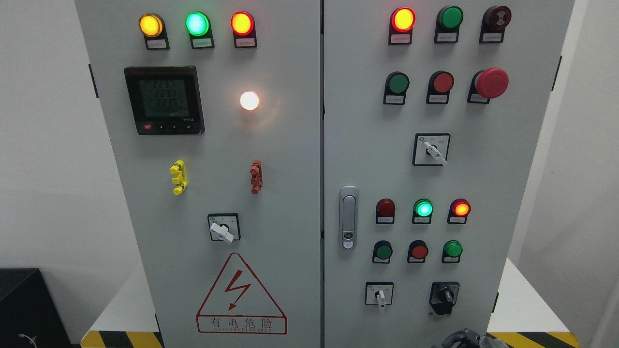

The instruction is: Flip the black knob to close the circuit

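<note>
The black knob (444,296) sits on a black square plate at the lower right of the grey cabinet's right door (367,121). Its handle points straight up and down. Just below it, at the picture's bottom edge, the dark grey top of my right hand (466,338) pokes into view, a short way under the knob and apart from it. Most of that hand is cut off by the frame. My left arm does not show.
Left of the knob is a white selector switch (380,295). Above are green and red push buttons (419,251), lit lamps (423,209), a door latch (348,217) and a red emergency stop (491,83). The left door carries a meter (163,100) and a warning triangle (241,296).
</note>
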Robot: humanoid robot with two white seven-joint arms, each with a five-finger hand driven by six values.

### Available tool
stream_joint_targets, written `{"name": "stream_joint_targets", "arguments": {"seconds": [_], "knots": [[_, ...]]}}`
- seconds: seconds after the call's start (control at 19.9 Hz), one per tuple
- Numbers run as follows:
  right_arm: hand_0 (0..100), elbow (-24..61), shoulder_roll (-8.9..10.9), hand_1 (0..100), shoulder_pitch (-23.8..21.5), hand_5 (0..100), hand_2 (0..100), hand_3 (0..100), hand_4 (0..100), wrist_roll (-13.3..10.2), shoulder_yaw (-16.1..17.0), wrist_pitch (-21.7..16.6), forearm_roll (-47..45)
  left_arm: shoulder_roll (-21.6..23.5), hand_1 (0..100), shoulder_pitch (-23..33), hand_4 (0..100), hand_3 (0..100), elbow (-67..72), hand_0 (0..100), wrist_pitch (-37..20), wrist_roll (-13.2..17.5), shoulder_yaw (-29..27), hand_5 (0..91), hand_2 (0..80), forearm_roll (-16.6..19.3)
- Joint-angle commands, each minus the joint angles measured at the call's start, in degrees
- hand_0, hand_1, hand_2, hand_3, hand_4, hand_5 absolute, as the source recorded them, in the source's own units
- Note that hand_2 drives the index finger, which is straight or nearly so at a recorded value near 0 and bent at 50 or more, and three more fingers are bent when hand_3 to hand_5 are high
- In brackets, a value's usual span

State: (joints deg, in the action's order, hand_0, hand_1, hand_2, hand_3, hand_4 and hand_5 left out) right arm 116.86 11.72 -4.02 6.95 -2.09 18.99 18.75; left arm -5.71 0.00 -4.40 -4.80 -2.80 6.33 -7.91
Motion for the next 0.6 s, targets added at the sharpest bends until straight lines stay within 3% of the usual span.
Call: {"name": "stream_joint_targets", "arguments": {"seconds": [0.0,0.15,0.3,0.55], "knots": [[0,2.94,-1.52,9,-3.18,0,0,9,1,0.25,6.57,-1.94,-22.68,0.0,56,1.14,0,0,0.01,12,0.14,-0.02,0.0,0.0,0.0,0.0],[0,2.59,-2.76,7,-4.42,0,0,0,0,1.83,7.89,-2.73,-28.84,0.0,56,1.14,0,0,0.01,12,0.14,-0.02,0.0,0.0,0.0,0.0],[0,1.18,-3.37,3,-5.21,0,0,0,0,2.98,8.51,-6.59,-32.28,0.0,56,1.14,0,0,0.01,12,0.14,-0.02,0.0,0.0,0.0,0.0],[0,0.57,-3.46,0,-5.3,0,0,0,0,3.07,8.69,-7.04,-35.26,0.0,56,1.14,0,0,0.01,12,0.14,-0.02,0.0,0.0,0.0,0.0]]}}
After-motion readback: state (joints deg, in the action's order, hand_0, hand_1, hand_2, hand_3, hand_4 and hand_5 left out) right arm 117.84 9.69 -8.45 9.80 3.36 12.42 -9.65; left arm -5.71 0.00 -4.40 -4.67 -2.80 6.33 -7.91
